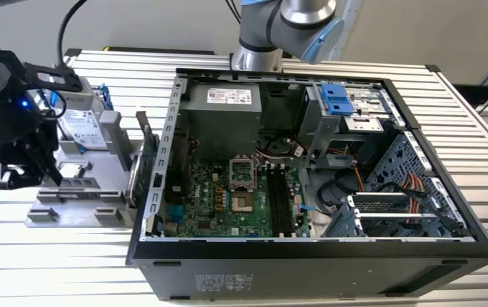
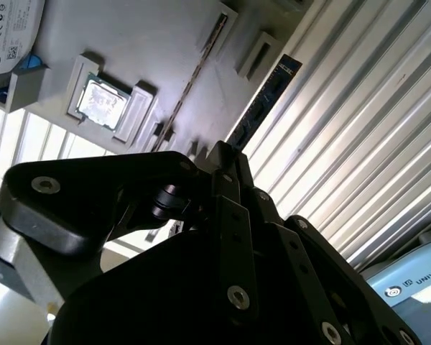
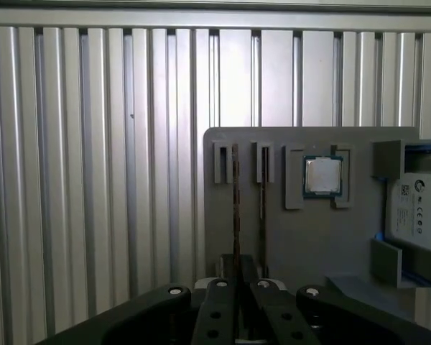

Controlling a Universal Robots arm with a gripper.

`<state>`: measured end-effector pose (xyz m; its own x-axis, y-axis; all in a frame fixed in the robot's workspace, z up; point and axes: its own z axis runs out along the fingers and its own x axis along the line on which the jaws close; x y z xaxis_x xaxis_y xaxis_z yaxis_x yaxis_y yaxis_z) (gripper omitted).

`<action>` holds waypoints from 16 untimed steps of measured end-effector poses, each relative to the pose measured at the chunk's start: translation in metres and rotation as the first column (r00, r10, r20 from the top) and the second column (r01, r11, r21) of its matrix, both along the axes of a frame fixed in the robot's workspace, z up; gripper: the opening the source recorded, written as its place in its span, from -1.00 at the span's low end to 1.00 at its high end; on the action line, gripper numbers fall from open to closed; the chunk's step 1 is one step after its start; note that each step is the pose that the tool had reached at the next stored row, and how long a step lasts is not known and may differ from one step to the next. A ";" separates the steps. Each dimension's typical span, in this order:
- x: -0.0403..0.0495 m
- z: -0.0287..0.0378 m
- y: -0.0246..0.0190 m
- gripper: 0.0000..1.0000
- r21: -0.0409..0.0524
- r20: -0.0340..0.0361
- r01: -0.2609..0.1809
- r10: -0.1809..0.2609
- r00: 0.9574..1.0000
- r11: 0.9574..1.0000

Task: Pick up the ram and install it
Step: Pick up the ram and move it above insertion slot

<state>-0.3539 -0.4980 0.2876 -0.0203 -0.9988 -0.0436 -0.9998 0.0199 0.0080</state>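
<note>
Aluminium ribbed table (image 1: 47, 268) carries the open computer case (image 1: 312, 268) and a grey tray (image 3: 330, 244) holding a hard drive (image 3: 416, 208), a second stick (image 3: 262, 208) and a processor (image 3: 322, 176). The ram (image 3: 235, 201) is held on edge above the tray's edgemost slot, its long axis along that edge. The gripper (image 3: 237, 273) grips it at one end.

Seen from high and well back, the exterior view looks down on the grey parts tray (image 1: 82, 203), with the open computer case (image 1: 312, 265) just beside it toward the exterior view's right. The first wrist view stares straight down at the tray (image 3: 309, 237) from close above, over the gripper (image 3: 237, 273). The second wrist view, even nearer, looks aslant across the tray (image 2: 151, 43) past the gripper (image 2: 226, 154). All three share the tray's processor chip (image 1: 71, 170) (image 3: 322, 176) (image 2: 104, 100) and the ribbed table (image 1: 56, 268) (image 3: 93, 180) (image 2: 345, 144) beneath the tray.
</note>
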 end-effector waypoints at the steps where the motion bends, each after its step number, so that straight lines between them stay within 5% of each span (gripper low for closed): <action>1: 0.0000 0.0007 0.0000 -1.00 0.000 0.000 0.000 0.000 1.000 1.000; 16: 0.0000 0.0092 0.0000 -1.00 0.001 0.000 0.000 0.000 1.000 1.000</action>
<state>-0.3539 -0.4980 0.2968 -0.0204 -0.9988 -0.0443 -0.9998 0.0201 0.0081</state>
